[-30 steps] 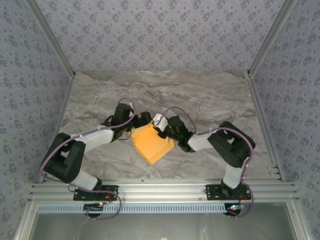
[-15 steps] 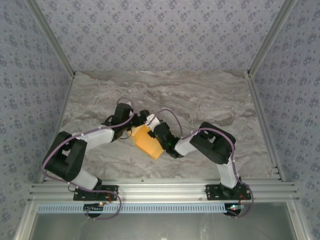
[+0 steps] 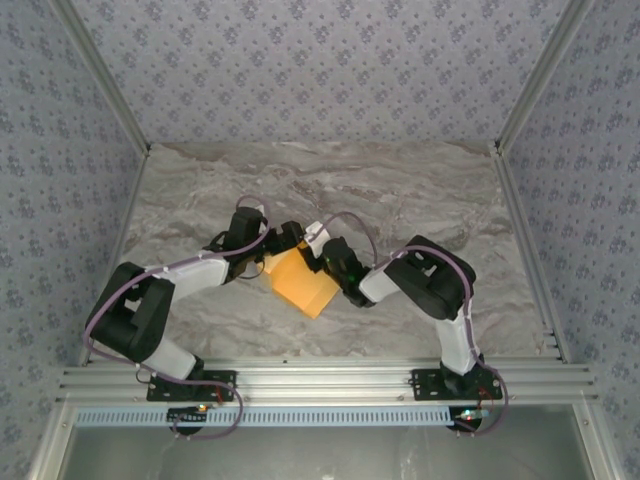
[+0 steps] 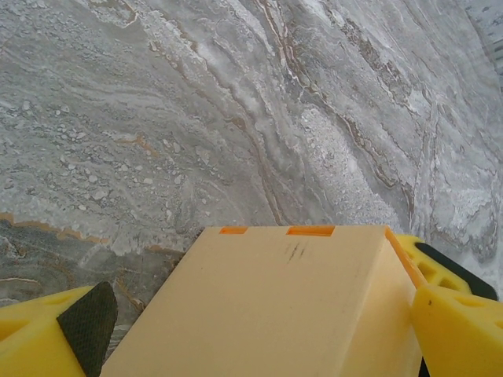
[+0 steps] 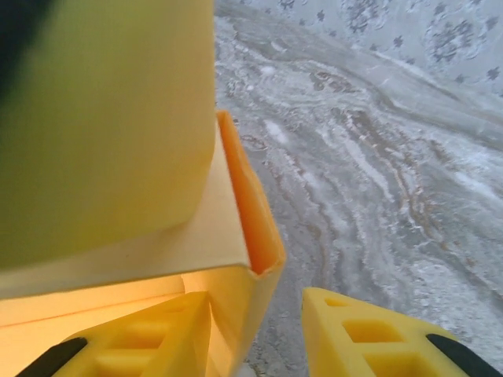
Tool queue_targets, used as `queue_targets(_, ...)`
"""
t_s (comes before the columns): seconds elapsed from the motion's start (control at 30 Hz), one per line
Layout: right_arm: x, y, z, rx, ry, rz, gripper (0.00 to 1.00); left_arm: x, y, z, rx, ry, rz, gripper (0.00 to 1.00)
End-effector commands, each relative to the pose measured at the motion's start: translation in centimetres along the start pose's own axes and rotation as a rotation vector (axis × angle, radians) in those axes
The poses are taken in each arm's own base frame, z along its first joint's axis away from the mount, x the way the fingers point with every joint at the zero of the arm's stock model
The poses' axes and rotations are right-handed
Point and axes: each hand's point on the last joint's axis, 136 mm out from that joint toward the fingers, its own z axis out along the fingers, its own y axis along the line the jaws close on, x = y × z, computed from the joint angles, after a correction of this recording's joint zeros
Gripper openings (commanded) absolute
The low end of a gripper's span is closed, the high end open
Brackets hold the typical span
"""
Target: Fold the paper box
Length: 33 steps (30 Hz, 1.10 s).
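The paper box [image 3: 301, 282] is a yellow-orange card box lying on the marble table between my two grippers. In the left wrist view the paper box [image 4: 283, 306] spans the gap between my left gripper's [image 4: 255, 314] wide-spread fingers and touches the right finger [image 4: 460, 326]. My left gripper [image 3: 277, 246] is at the box's far-left end. My right gripper [image 3: 326, 257] is at its right end. There one finger [image 5: 141, 338] reaches inside the box's open end, and the box wall [image 5: 251, 228] stands between the fingers of my right gripper [image 5: 255, 297], with a gap to the outer finger [image 5: 361, 338].
The marble tabletop [image 3: 400, 190] stretches behind and to the right of the box. Patterned walls [image 3: 320, 70] close in the back and both sides. An aluminium rail [image 3: 320, 378] with the arm bases runs along the near edge.
My right gripper has widened off the box wall. The right arm swung in toward the left, then eased back a little, and the box shifted and turned with it. The left arm has held still.
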Motion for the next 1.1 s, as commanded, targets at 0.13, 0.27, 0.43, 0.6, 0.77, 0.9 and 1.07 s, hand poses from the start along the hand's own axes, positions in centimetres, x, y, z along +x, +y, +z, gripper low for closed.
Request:
queue_targets(0.13,0.1,-0.3,1.9,0.075,0.013,0.027,0.3,6.2,4.2,0.7,-0.119,0.235,-0.018,0.98)
queue_targets(0.27,0.4,-1.1,2.1,0.184,0.027,0.005,0.22,6.2,4.1,0.9,-0.101,0.241,-0.034,0.98)
queue_targets(0.43,1.3,-2.8,1.5,0.384,0.073,-0.014,0.22,6.6,4.4,1.1,-0.092,0.262,-0.047,0.98)
queue_targets(0.6,2.2,-3.0,1.4,0.401,0.082,0.011,0.24,6.8,4.5,1.4,-0.085,0.271,-0.062,0.98)
queue_targets(0.77,2.0,-1.7,1.6,0.324,0.051,0.039,0.27,6.6,4.4,1.6,-0.084,0.27,-0.069,0.98)
queue_targets(0.9,1.1,0.4,1.1,0.174,-0.001,0.041,0.3,6.4,4.3,1.7,-0.088,0.268,-0.064,0.98)
queue_targets(1.07,0.0,0.5,-0.6,0.072,-0.029,0.062,0.32,6.1,4.3,1.9,-0.094,0.264,-0.051,0.97)
